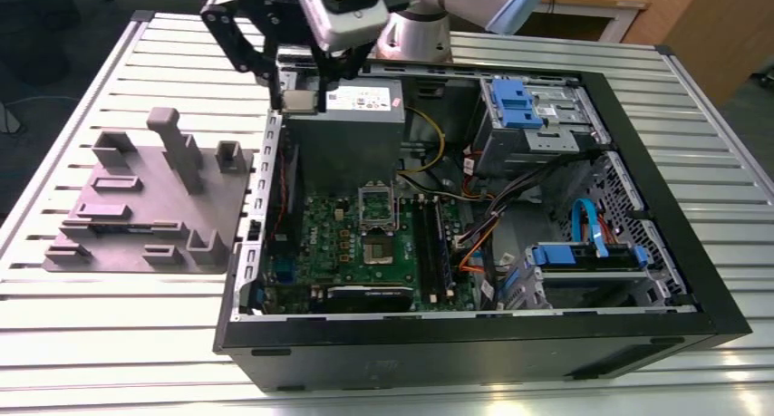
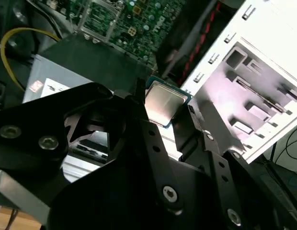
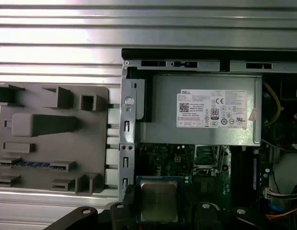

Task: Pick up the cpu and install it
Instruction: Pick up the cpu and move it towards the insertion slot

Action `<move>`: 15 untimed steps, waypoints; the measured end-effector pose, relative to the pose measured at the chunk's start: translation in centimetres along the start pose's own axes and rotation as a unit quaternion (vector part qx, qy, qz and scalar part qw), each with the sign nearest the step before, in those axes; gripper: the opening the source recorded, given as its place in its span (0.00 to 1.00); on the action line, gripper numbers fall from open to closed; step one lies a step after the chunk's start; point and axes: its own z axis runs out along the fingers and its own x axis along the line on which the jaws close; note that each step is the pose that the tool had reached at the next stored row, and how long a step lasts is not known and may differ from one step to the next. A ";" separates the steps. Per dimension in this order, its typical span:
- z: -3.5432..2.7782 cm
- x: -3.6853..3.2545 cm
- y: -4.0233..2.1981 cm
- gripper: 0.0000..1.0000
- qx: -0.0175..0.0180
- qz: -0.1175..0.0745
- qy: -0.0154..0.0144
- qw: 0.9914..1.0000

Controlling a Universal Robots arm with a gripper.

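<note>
My gripper (image 1: 303,88) is shut on the cpu (image 2: 163,101), a small flat square chip with a silvery top and a pale rim, gripped by its edges between the black fingers (image 2: 139,103). In the first wrist view the cpu (image 3: 159,201) hangs over the open computer case (image 1: 677,208), above the green motherboard (image 1: 351,244). The silver-framed socket (image 1: 377,203) lies on the motherboard below the grey power supply box (image 1: 344,117); in the first wrist view the socket (image 3: 207,155) is off to one side of the chip.
A grey moulded plate (image 1: 145,208) with upright pegs sits on the slatted table on the exterior view's left of the case. Blue drive bays (image 1: 532,108), bundled cables (image 1: 508,198) and a yellow cable (image 1: 430,140) crowd the case interior.
</note>
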 end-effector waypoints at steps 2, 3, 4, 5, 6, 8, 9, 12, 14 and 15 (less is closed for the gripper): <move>-0.04 -0.90 -0.01 0.47 0.000 0.000 0.000 1.000; -0.06 -1.35 -0.02 0.47 0.000 0.000 0.000 1.000; -0.08 -1.84 -0.03 0.47 0.000 0.000 0.000 1.000; -0.10 -2.29 -0.04 0.47 0.000 0.000 0.000 1.000; -0.12 -2.74 -0.04 0.47 0.000 0.000 0.000 1.000; -0.16 -3.63 -0.06 0.47 0.000 0.000 0.000 1.000; -0.17 -4.08 -0.07 0.47 0.000 0.000 0.000 1.000; -0.24 -5.46 -0.09 0.47 0.000 0.000 0.000 1.000; -0.28 -6.36 -0.11 0.47 0.000 0.000 0.000 1.000; -0.30 -6.80 -0.12 0.47 0.000 0.000 0.000 1.000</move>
